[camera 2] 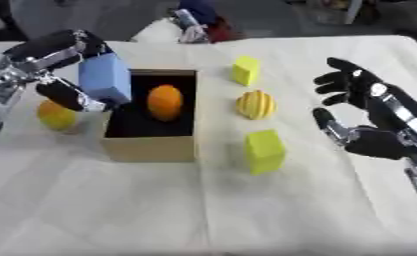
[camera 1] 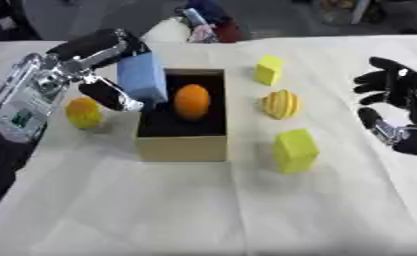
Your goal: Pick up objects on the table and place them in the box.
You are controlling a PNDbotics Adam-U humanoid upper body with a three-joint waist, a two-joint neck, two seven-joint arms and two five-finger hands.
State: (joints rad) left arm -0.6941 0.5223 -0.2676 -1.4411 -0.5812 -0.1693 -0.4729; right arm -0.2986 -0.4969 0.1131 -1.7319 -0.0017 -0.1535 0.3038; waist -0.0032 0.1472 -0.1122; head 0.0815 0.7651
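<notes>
A cardboard box (camera 1: 182, 146) with a dark inside stands at the table's middle left. An orange ball (camera 1: 192, 101) lies in it. My left hand (camera 1: 105, 70) is shut on a light blue block (camera 1: 144, 77), holding it over the box's left rim. A yellow-orange round thing (camera 1: 84, 112) lies left of the box. Right of the box lie a small yellow cube (camera 1: 269, 69), a yellow striped oblong thing (camera 1: 281, 104) and a larger yellow block (camera 1: 295, 150). My right hand (camera 2: 369, 107) hovers open at the right, apart from all of them.
A white cloth (camera 1: 203, 210) covers the table, creased toward the front. Beyond the far edge lie a white bundle and red and blue things (camera 1: 203, 22). The table's far edge runs just behind the box.
</notes>
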